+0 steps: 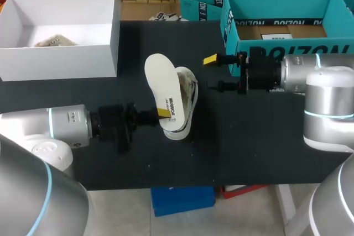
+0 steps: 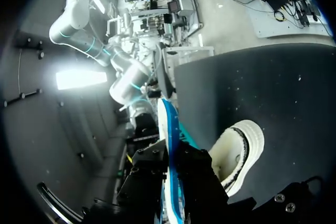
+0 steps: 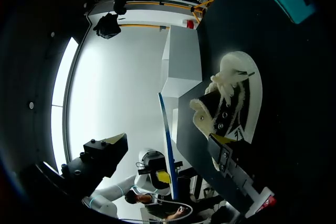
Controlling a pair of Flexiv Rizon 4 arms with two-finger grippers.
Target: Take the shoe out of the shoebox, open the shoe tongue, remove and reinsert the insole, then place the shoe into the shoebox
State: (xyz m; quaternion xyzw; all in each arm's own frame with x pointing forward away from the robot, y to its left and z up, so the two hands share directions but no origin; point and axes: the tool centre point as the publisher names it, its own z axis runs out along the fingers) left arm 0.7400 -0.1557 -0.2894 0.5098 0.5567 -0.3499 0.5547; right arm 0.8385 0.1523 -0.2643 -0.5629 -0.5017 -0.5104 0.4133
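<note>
White shoebox [image 1: 108, 37] sits at 10 o'clock on the table [image 1: 265, 147], open at the top. There is no shoe in it, only a pale tan lump [image 1: 52, 41] on its floor, and I cannot tell what that is. A teal box [image 1: 276, 1] at 1 o'clock is also open, with flat brown cardboard [image 1: 276, 30] inside.

The shoe [image 1: 187, 100] is out on the table near the middle, standing on its sole, well apart from the shoebox. My left gripper [image 1: 161, 114] comes in from 9 o'clock and is clenched on the near end of the insole [image 1: 159, 84]. The rest of the insole runs toward 12 o'clock. My right gripper [image 1: 213, 73] hangs at 3 o'clock of the shoe, close but not touching it, with its fingers spread wide and nothing between them.

What differs by view:
- **Head view:** it shows the insole's white face and has it overlapping the shoe, so I cannot tell from there whether the two touch.
- **Left wrist view:** the insole is edge-on with a blue underside, pinched between the two black fingers. The shoe lies on the table beside the gripper.
- **Right wrist view:** the insole is a thin blue line with a gap between it and the shoe. One yellow tip of the left gripper shows on it. This view also looks into the shoe's opening, with its laces and pale lining, and shows the shoebox wall beyond the shoe.
</note>
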